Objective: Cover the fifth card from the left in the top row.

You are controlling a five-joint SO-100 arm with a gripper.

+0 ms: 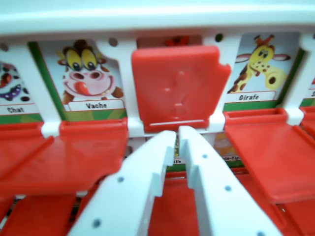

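Looking straight at a Guess Who style game board (157, 22) through the wrist view, white plastic frame with red flip-up flaps. Top row in frame: at the far left edge there's a sliver of a card labelled "Chat" (10, 91), then a cow card labelled "Vache" (88, 76), then a slot where the red flap (177, 86) is stood up over its card, with a raised question mark moulded into it. Only a small bit of that covered card peeks out above the flap's top edge, too little to read. To the wrist view's right of it sits the giraffe card labelled "Girafe" (261, 66), fully showing.

The flaps under the cow (83, 155) and the giraffe (270, 150) are lying down flat toward the camera, so those two pictures are open to view. The upright flap stands between them, its lower edge sitting at the white hinge bar.

The white gripper (177, 135) comes up from the bottom of the frame, tips just below the bottom edge of the raised flap. Its two fingers are nearly pressed together, only a narrow slit between them, and nothing is pinched in there. Can't tell if the tips actually touch the flap or just sit in front of it.

Behind the fingers a lower row of cards is partly visible, labels too blurry and blocked to read.
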